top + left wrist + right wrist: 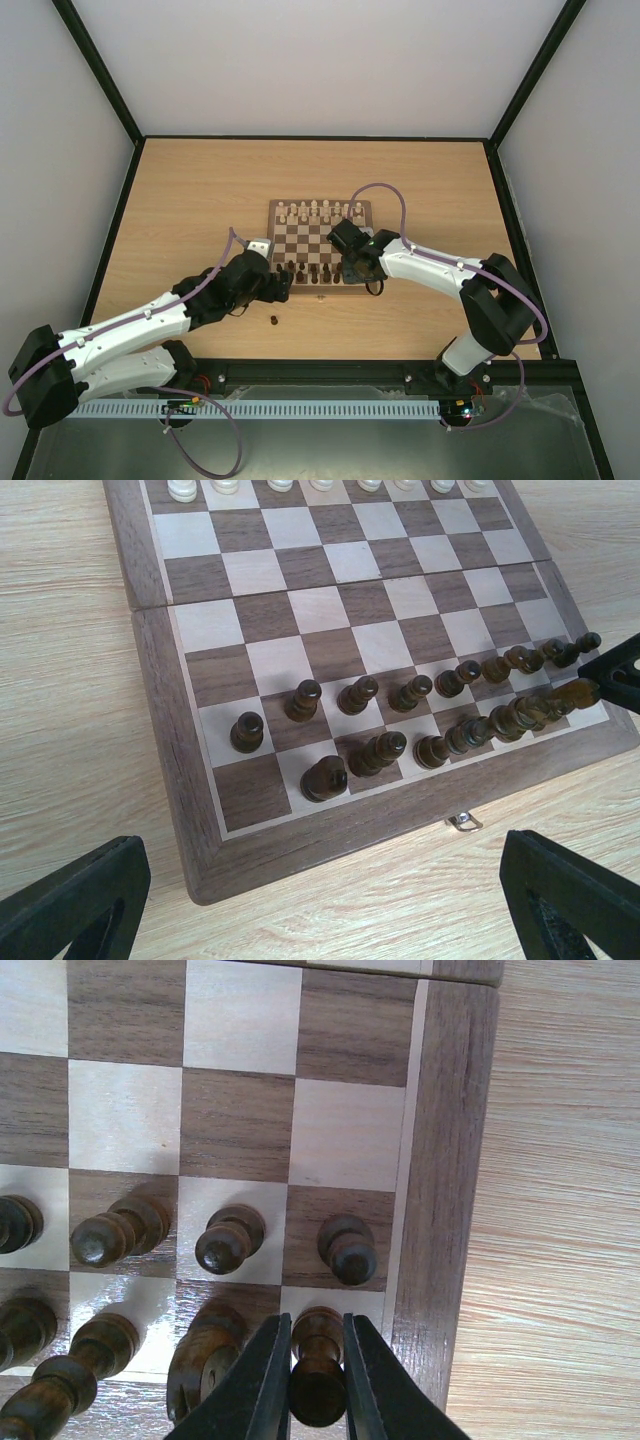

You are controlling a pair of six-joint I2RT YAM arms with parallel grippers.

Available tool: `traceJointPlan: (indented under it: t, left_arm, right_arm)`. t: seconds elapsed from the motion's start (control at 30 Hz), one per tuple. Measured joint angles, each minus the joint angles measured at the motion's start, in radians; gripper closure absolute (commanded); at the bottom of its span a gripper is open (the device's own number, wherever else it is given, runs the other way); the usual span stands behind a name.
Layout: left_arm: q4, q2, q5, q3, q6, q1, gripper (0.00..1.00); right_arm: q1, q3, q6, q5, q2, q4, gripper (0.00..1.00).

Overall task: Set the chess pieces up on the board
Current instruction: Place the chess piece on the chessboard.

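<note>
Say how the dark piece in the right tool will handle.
The piece looks turned from solid wood, so it is probably stiff and light. Its glossy, rounded stem in the right tool may slip or twist. Tall and narrow, it likely tips if nudged.

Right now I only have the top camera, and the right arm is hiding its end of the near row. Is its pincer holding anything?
Observer: Yes. On the right wrist camera, the right pincer is shut on a dark piece over the near corner square, beside the border of the board.
Operator: And the left pincer?
Observer: The left pincer is open and empty, with its fingers spread wide just short of the board's near edge.
Operator: Any gap in the dark rows on that side?
Observer: The near left corner square is bare. The square next to it holds a piece.
</note>
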Motion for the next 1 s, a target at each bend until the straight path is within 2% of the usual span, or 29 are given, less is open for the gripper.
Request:
traceJointPlan:
  t: [0.27,0.67,0.77,0.97,1.0]
  left_arm:
    - [0.000,0.000,0.000,0.000,0.000,0.000,0.01]
    - [-0.001,0.000,0.000,0.000,0.000,0.000,0.01]
    - [-0.005,0.000,0.000,0.000,-0.001,0.000,0.01]
    - [-0.023,0.005,-0.002,0.001,-0.012,0.000,0.01]
    - [-0.029,0.009,-0.004,0.001,-0.018,0.000,0.01]
  right_arm:
    - [-0.001,-0.009,0.000,0.000,0.000,0.000,0.85]
    - [-0.002,-0.017,-0.006,-0.003,-0.011,0.000,0.66]
    - [-0.002,-0.019,-0.008,-0.003,-0.037,0.000,0.56]
    - [-0.002,-0.060,-0.012,-0.006,-0.158,0.007,0.20]
    - [-0.002,-0.070,-0.007,-0.007,-0.180,0.009,0.09]
